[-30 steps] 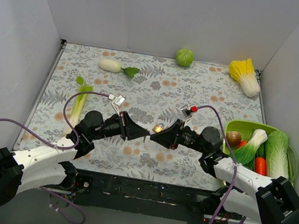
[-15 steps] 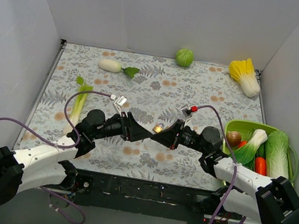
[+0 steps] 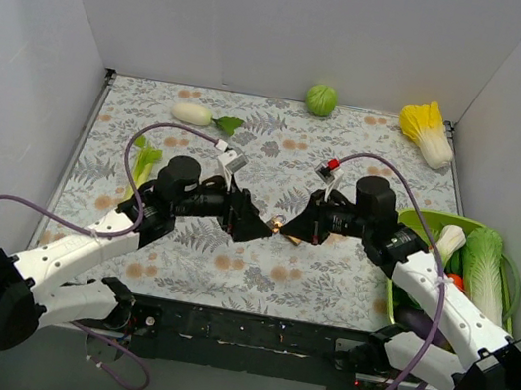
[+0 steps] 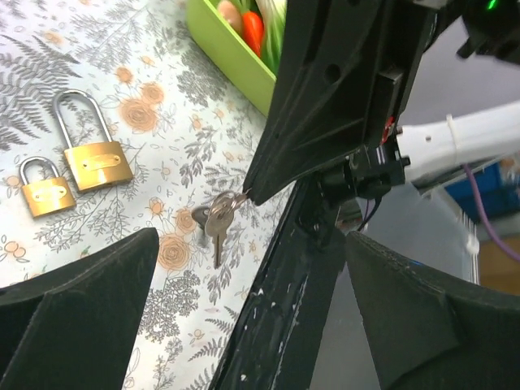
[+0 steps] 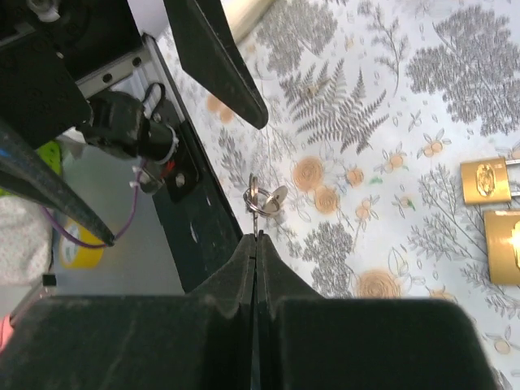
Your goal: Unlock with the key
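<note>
A small bunch of keys on a ring (image 5: 260, 200) hangs from my right gripper (image 5: 257, 237), which is shut on one key's blade. The left wrist view shows the same keys (image 4: 215, 221) dangling from the right gripper's tip above the floral mat. My left gripper (image 4: 250, 237) is wide open with nothing between its fingers, and one of its fingers (image 5: 218, 63) points at the keys from the far side. Two brass padlocks (image 4: 92, 156) (image 4: 46, 188) lie shut on the floral mat. In the top view the two grippers (image 3: 256, 229) (image 3: 287, 234) meet tip to tip mid-table.
A green basket (image 3: 412, 220) of vegetables stands at the right. A green cabbage (image 3: 322, 99), a yellow napa cabbage (image 3: 429, 132), a white radish (image 3: 194, 114) and a celery stalk (image 3: 142, 160) lie round the mat. The floral mat is below the keys.
The left gripper has opened and let go of the keys. The right gripper has shut on them. Both arms have risen and shifted away from the near edge.
</note>
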You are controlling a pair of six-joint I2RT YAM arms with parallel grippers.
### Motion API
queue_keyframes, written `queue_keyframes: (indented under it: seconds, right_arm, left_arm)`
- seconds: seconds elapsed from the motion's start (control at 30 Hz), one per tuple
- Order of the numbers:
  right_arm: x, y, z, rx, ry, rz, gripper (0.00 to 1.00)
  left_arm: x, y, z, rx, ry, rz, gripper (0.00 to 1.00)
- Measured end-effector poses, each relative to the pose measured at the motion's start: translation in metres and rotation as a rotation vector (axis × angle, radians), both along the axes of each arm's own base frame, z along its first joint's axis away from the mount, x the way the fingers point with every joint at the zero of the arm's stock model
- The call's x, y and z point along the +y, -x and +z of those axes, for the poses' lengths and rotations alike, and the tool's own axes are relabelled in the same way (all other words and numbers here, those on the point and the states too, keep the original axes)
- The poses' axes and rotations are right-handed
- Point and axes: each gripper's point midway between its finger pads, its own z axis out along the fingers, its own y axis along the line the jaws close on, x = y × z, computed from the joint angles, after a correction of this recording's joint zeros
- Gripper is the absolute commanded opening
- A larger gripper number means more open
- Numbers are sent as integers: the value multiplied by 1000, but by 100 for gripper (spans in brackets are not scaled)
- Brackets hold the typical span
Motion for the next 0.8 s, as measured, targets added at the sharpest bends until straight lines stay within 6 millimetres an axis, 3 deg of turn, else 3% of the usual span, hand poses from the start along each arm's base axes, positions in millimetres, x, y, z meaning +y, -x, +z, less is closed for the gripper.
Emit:
queue_keyframes:
  seconds: [0.2, 0.33, 0.5, 0.63, 0.8]
  right_arm:
    - [-12, 2, -22, 85, 209, 29, 1]
    - [-25, 15, -43, 153, 300, 54, 1]
    - [-32, 27, -49, 198, 369, 100, 1]
    - [-36, 22, -49, 185, 455, 111, 1]
    - [-49, 27, -70, 216, 593, 113, 1]
  left_arm:
    - [-7, 0, -15, -64, -116, -102, 98]
    - [-13, 4, -24, -84, -149, -150, 98]
    - [-29, 24, -50, -68, -203, -259, 98]
    - [-38, 37, -62, -83, -240, -308, 97]
    - [-48, 42, -66, -118, -270, -321, 96]
